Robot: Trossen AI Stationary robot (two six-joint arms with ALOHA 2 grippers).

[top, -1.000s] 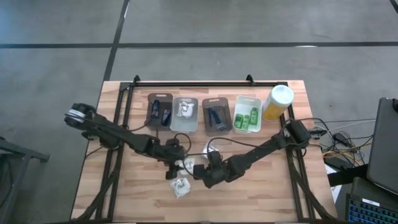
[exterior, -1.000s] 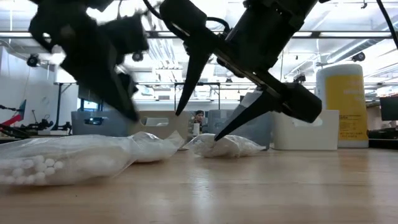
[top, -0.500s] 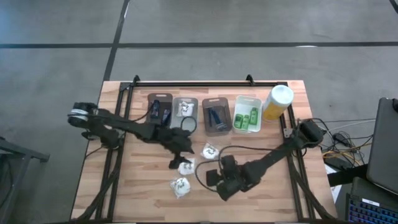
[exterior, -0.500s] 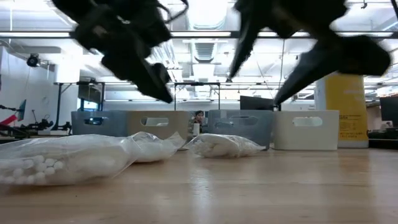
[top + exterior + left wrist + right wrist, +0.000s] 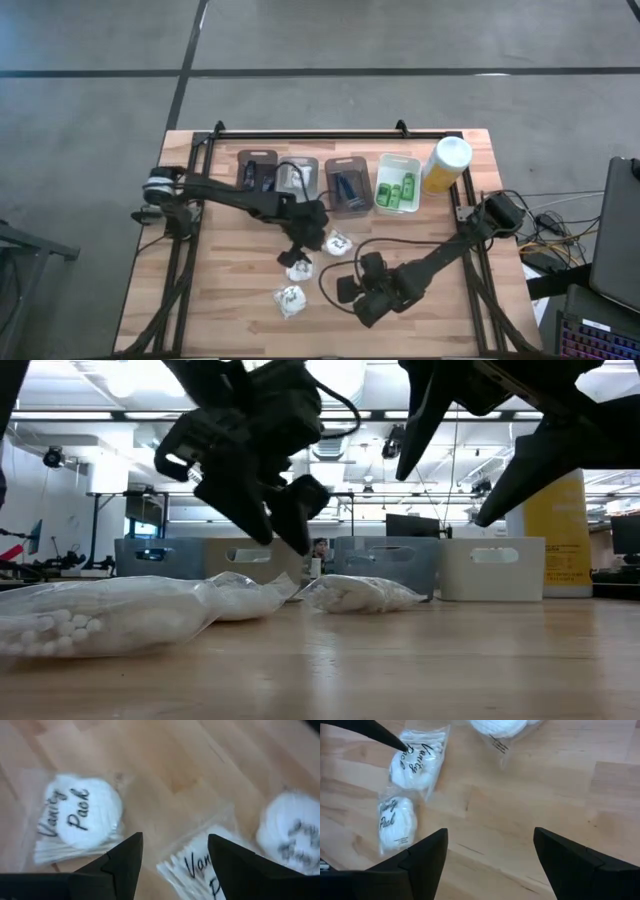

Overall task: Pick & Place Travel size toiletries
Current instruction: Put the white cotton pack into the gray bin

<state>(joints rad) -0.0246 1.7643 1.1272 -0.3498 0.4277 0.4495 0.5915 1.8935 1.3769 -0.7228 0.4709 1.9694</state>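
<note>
Three white packets lie flat on the wooden table: one toward the trays, a middle one and a near one. My left gripper hangs open just above the middle packet, its fingers slanting down and touching nothing. My right gripper hangs open to the packets' right and nearer the front edge, above bare wood. Green bottles and dark tubes lie in the trays.
Four trays stand in a row at the back. A tall yellow bottle with a white cap stands right of them. Black frame rails run along both table sides. Bare wood lies at the front right.
My left gripper has swung toward the table's right and far side, rolling as it went, and now hangs over the middle packet. My right gripper has risen and drawn back from the packets toward the near edge. The packets have stayed where they were.
</note>
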